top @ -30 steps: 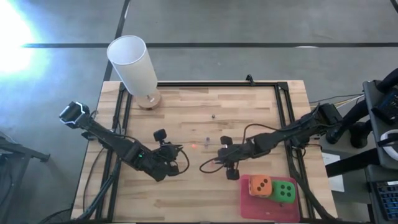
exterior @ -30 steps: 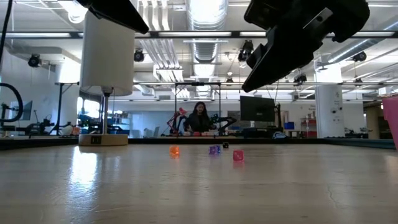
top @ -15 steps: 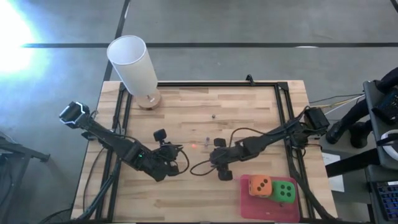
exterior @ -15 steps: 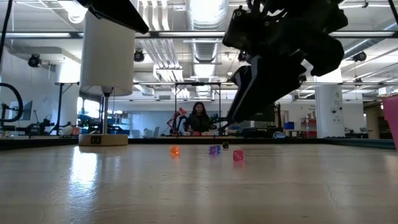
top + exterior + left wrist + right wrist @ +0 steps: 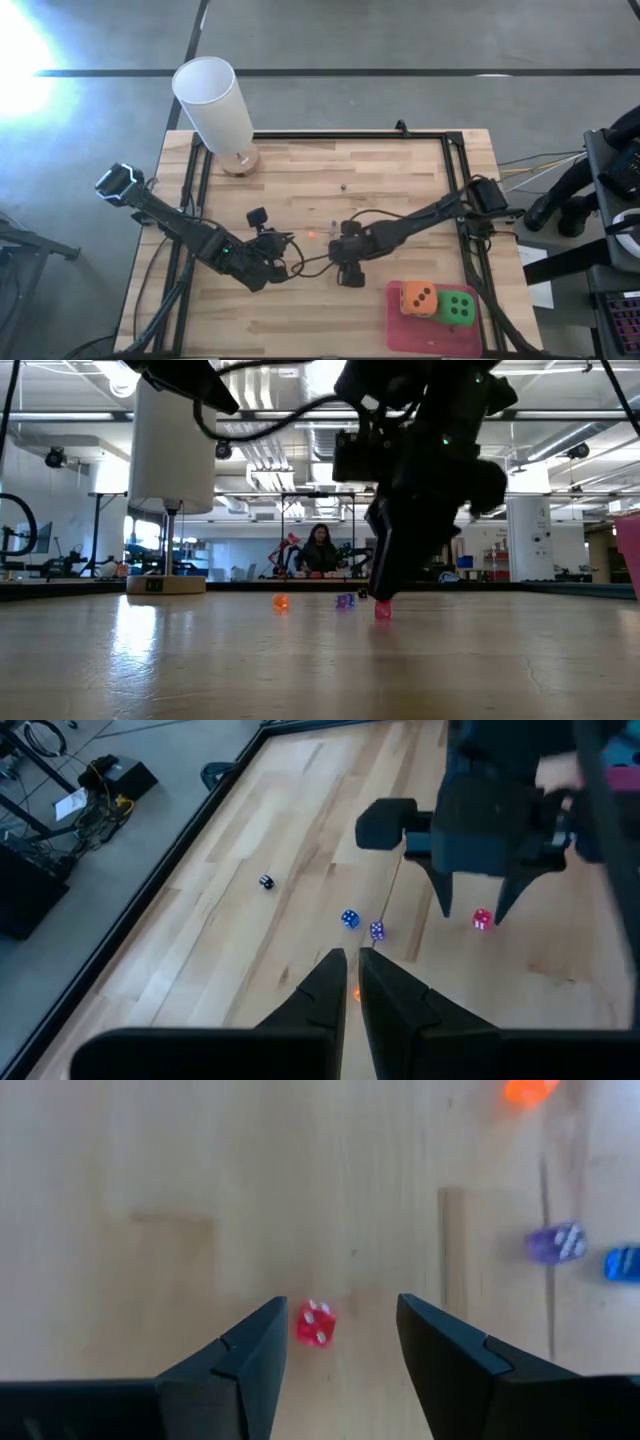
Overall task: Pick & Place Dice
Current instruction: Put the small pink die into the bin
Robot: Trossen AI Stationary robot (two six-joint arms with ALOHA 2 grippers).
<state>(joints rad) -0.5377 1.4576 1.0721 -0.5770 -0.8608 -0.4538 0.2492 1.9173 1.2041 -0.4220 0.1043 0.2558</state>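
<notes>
On the wooden tabletop [image 5: 300, 170], right hand [image 5: 338, 1342] hangs, fingers apart, over a red die [image 5: 315, 1323]; left hand [image 5: 348, 970] nearly together.

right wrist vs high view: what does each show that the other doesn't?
Only the right wrist view: the tiny dice in detail. A red die lies on the wood between the right pincer's open fingers, not touching them; farther off lie an orange die, a purple die and a blue die.

Only the high view: the white cylinder, the pink mat carrying a big orange cube and a green cube, and the left pincer waiting nearby.

Both: the wooden tabletop and the right pincer low over mid-table.
</notes>
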